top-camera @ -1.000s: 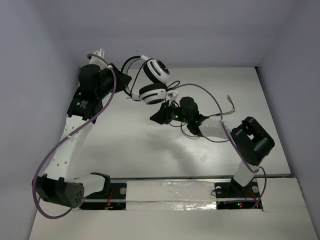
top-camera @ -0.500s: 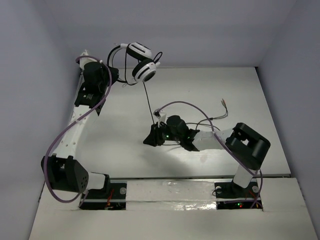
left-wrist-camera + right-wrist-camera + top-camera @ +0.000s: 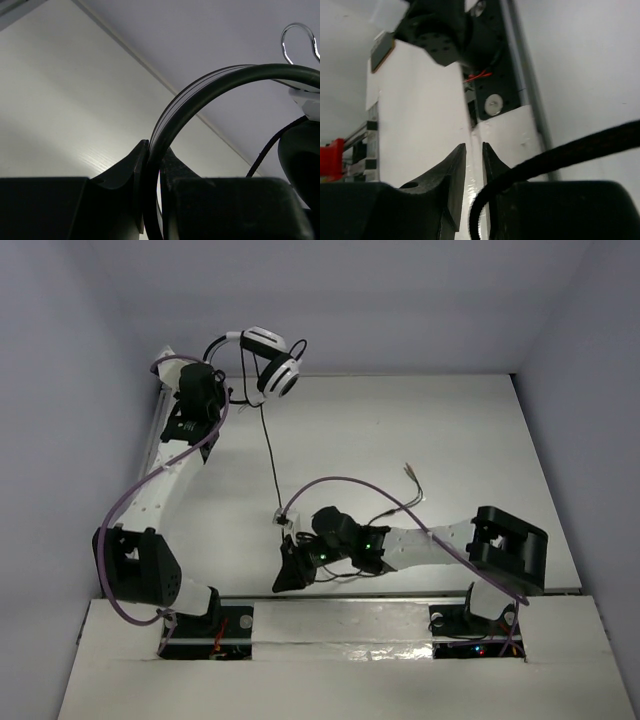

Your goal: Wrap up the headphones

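The white headphones [image 3: 276, 368] hang in the air at the back left corner, earcups with black rings facing down. My left gripper [image 3: 225, 390] is shut on the headband, which shows as a dark arc [image 3: 200, 90] pinched between the left fingers [image 3: 132, 165]. The thin black cable [image 3: 270, 455] runs taut from the headphones down to my right gripper [image 3: 286, 578] near the table's front edge. In the right wrist view the cable [image 3: 580, 147] enters between the nearly closed right jaws of my right gripper [image 3: 474, 155]. The cable's free plug end [image 3: 410, 472] lies on the table.
A thick purple robot cable [image 3: 340, 480] arches over the right arm. Loose cable loops [image 3: 365, 562] lie beside the right wrist. The raised white front ledge [image 3: 340, 625] with the arm bases is just in front of the right gripper, and shows in the right wrist view [image 3: 420, 115]. Walls close in at back and left.
The left arm has carried the headphones back and left, higher up. The right gripper has moved from mid-table toward the front edge, drawing the cable out long and taut.
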Robot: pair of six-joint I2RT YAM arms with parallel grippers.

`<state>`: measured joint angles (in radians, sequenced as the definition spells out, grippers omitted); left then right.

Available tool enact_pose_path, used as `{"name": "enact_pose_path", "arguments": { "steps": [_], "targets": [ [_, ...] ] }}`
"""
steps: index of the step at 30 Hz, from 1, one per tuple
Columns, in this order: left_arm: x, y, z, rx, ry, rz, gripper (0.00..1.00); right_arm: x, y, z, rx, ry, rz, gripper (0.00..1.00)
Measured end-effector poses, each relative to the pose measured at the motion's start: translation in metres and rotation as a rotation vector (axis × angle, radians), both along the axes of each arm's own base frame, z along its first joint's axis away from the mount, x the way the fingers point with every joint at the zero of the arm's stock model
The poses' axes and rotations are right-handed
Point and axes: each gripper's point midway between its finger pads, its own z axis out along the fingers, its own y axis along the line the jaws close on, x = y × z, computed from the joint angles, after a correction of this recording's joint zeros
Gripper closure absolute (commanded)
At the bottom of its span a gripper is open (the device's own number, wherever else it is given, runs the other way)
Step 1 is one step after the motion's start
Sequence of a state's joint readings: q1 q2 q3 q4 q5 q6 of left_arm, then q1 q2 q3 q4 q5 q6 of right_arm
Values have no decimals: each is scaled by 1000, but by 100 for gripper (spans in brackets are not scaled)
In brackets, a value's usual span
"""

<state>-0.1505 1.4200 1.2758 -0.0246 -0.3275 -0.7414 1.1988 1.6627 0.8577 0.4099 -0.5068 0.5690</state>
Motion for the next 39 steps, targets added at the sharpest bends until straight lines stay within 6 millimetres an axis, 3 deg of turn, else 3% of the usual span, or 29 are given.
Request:
{"name": "enact_pose_path", "arguments": {
  "steps": [5, 8, 9, 10, 12, 15, 18, 23, 28, 34, 39],
  "targets": [
    [9, 12, -31, 81, 80, 62, 100, -27, -10, 30, 36, 18, 89, 71],
    [8, 19, -45, 158, 129, 98, 100, -33, -22, 56, 40, -6, 105, 81],
    [6, 20, -47, 185, 143, 108, 100, -33, -25, 65, 33, -20, 104, 93],
    [4, 20, -48, 210, 150, 118, 100, -30, -27, 77, 32, -44, 94, 98],
    [0, 14, -47, 262, 160, 121, 100, -21, -28, 101, 25, -95, 56, 100],
    [-7, -8, -53, 318, 171, 95, 100, 1, -31, 142, 25, -202, -50, 100],
    [-24, -32, -72, 373, 206, 39, 100, 36, -41, 185, 34, -322, -198, 100],
    [-65, -61, -104, 491, 310, -89, 100, 123, -78, 233, -2, -490, -477, 100],
    [-86, -85, -113, 580, 363, -191, 100, 204, -126, 237, -144, -580, -693, 100],
    [-102, -104, -117, 620, 406, -372, 100, 247, -153, 210, -308, -619, -780, 100],
    [-112, -115, -106, 617, 379, -495, 100, 287, -170, 198, -408, -642, -873, 100]
  ]
}}
